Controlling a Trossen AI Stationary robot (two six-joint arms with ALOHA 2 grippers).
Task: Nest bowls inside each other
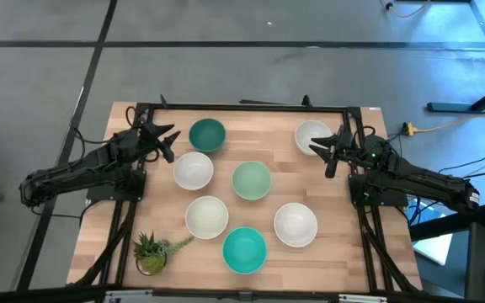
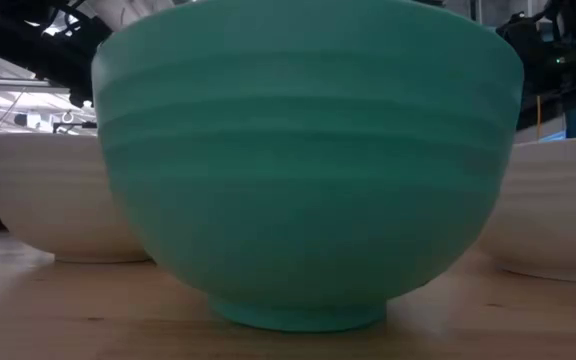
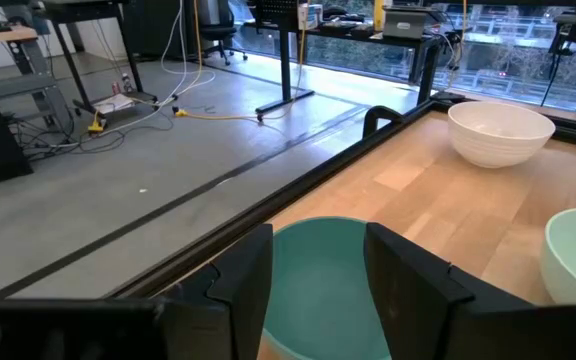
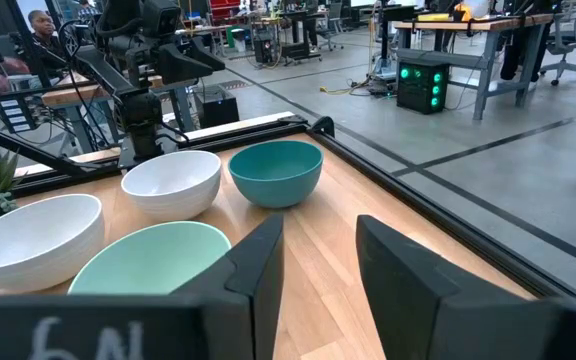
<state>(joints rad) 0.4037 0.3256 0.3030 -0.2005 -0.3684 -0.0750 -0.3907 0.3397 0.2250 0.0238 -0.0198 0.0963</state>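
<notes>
1. Seven bowls are spread out on the wooden tabletop (image 1: 327,202), all sitting separately with none inside another.
2. The dark teal bowl (image 1: 207,135) is at the far edge toward the left. The far-right white bowl (image 1: 312,136) mirrors it near the opposite corner.
3. In the middle there's a white bowl (image 1: 193,171) just in front of the teal one, and the pale mint bowl (image 1: 251,180) is beside it to the right, near but apart.
4. In the nearer row, another white bowl (image 1: 206,216) sits left of centre and a fourth white bowl (image 1: 295,224) sits right of it. The bright turquoise bowl (image 1: 244,250) is between them, closest to the front edge. In the low view it fills nearly the whole picture, with a white bowl poking out on each side.
5. The left end effector (image 1: 168,140) hovers just left of the dark teal bowl with its fingers spread and nothing in them. The left wrist view looks out across the table, with that bowl low between the fingers.
6. The right end effector (image 1: 324,151) sits right at the far-right white bowl, fingers parted and empty too. It's not touching the rim.
7. A small spiky potted plant (image 1: 151,252) stands at the front-left corner, well away from both arms.
8. A person (image 4: 40,25) shows in the room background of the right wrist view.
</notes>
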